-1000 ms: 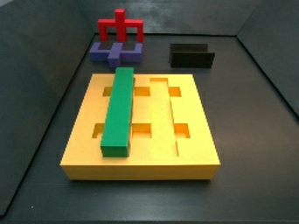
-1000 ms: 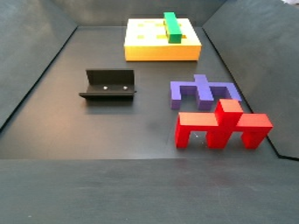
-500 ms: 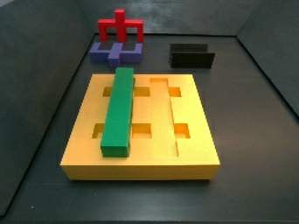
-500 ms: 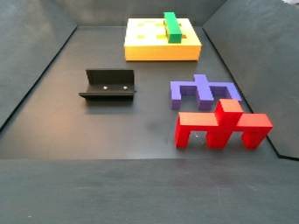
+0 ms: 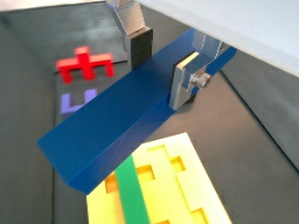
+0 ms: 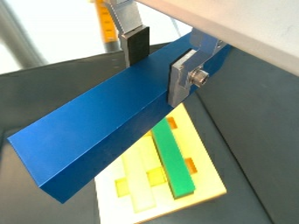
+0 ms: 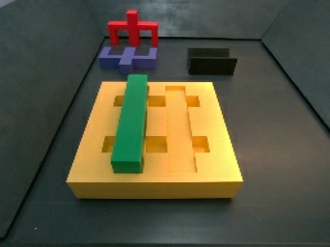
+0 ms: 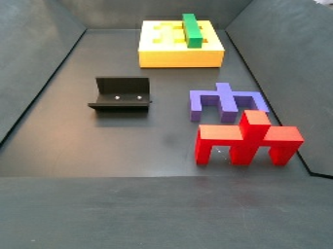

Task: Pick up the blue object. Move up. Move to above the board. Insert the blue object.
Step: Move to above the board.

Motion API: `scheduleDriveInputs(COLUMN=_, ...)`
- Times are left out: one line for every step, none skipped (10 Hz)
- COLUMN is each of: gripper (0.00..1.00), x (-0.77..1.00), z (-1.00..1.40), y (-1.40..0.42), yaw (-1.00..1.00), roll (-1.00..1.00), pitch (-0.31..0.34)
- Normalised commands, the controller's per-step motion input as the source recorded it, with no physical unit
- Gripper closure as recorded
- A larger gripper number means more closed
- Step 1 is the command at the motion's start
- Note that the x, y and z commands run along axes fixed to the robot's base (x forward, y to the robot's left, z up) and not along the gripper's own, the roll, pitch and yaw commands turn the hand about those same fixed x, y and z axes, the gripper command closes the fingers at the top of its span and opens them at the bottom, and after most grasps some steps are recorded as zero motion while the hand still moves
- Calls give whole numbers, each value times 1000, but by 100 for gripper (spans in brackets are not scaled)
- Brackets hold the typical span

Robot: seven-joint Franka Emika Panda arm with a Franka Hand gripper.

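Note:
In both wrist views my gripper is shut on the blue object, a long dark blue bar clamped near its middle between the silver fingers. It hangs high over the floor, tilted, above the board. The board is a thick yellow slab with grooves and slots, also in both side views. A green bar lies in one of its long grooves. Neither the gripper nor the blue object shows in the side views.
A purplish-blue notched block and a red piece stand beyond the board. The black fixture stands on the dark floor. Grey walls close in the floor.

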Motion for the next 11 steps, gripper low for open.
scheduleDriveInputs(gripper=100, x=80, z=46, y=-123, yaw=1000, roll=22, pitch=77)
scheduleDriveInputs(gripper=100, x=79, z=36, y=-101, yaw=1000, roll=23, pitch=82)
scheduleDriveInputs(gripper=100, x=81, z=23, y=-65, yaw=1000, roll=26, pitch=92)
scheduleDriveInputs(gripper=100, x=80, z=18, y=-54, yaw=1000, roll=29, pitch=99)
scheduleDriveInputs(gripper=100, x=80, z=16, y=-45, yaw=1000, roll=32, pitch=112)
scheduleDriveInputs(gripper=100, x=80, z=15, y=-41, yaw=1000, roll=36, pitch=123)
scheduleDriveInputs(gripper=100, x=79, z=17, y=-38, yaw=1000, roll=42, pitch=142)
scheduleDriveInputs(gripper=100, x=79, z=18, y=-38, yaw=1000, roll=45, pitch=154)
scheduleDriveInputs(gripper=100, x=79, z=21, y=-36, yaw=1000, roll=55, pitch=185)
scheduleDriveInputs(gripper=100, x=79, z=25, y=-36, yaw=1000, roll=64, pitch=213)
scheduleDriveInputs(gripper=100, x=84, z=28, y=-36, yaw=1000, roll=90, pitch=285)
